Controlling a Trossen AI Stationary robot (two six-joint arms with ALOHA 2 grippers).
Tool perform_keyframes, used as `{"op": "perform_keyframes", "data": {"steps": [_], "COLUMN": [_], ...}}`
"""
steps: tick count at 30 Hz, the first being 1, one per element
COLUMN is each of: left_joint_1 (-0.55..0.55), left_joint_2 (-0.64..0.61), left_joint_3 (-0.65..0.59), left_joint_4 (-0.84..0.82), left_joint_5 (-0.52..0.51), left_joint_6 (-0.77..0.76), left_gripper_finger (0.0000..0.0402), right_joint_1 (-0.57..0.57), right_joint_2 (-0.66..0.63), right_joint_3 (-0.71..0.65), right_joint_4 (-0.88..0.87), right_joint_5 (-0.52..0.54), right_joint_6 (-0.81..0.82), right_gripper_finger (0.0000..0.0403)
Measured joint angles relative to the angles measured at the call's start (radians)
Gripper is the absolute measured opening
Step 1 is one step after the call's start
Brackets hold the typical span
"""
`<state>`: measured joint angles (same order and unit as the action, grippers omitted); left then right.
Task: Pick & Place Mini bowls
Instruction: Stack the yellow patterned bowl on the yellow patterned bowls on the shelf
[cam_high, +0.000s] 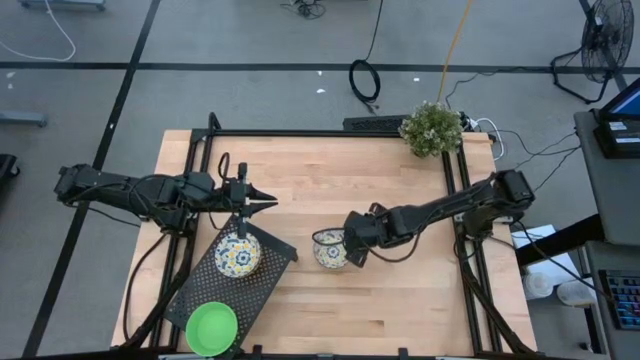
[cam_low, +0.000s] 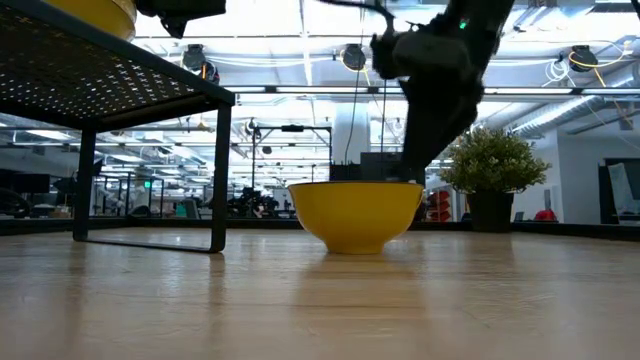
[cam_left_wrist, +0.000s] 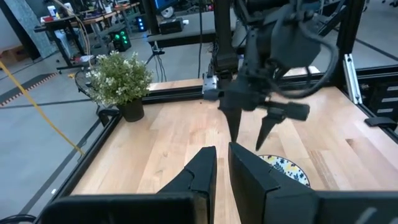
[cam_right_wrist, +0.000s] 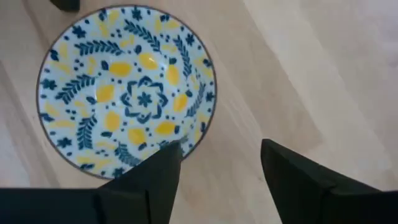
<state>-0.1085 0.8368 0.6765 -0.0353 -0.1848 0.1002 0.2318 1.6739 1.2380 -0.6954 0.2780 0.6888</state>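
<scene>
Mini bowls are sitting in two places: one patterned bowl (cam_high: 237, 255) and a green bowl (cam_high: 212, 327) on the mesh tray (cam_high: 271, 277) at lower left, another patterned bowl (cam_high: 329, 247) on the table (cam_high: 400, 300) at centre, where the right gripper (cam_high: 354, 250) is standing open beside its rim, so the task looks partly done, while the left gripper (cam_high: 262, 203), nearly closed and empty, is waiting above the tray.

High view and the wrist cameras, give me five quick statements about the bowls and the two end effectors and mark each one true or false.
1. A patterned bowl sits on the black mesh tray. True.
2. The green bowl is on the bare wood in the middle of the table. False: it is at the tray's near end.
3. The right end effector is shut on the second patterned bowl. False: its fingers stand open beside the rim, apart from it.
4. The left end effector is above the tray's far end. True.
5. The potted plant stands on the tray. False: it stands at the table's far edge.
</scene>
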Motion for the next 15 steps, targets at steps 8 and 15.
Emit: {"op": "perform_keyframes", "data": {"steps": [8,15], "left_joint_1": [0.0,0.0], "left_joint_2": [0.0,0.0], "left_joint_3": [0.0,0.0], "left_joint_4": [0.0,0.0], "left_joint_5": [0.0,0.0], "left_joint_6": [0.0,0.0], "left_gripper_finger": [0.0049,0.0049], "right_joint_1": [-0.032,-0.049], "right_joint_2": [0.001,0.001], "right_joint_3": [-0.081,-0.148], "right_joint_4": [0.146,0.258], "right_joint_5": [-0.122,-0.126], "right_joint_6": [0.007,0.007], "right_gripper_finger": [0.0204,0.0203]}}
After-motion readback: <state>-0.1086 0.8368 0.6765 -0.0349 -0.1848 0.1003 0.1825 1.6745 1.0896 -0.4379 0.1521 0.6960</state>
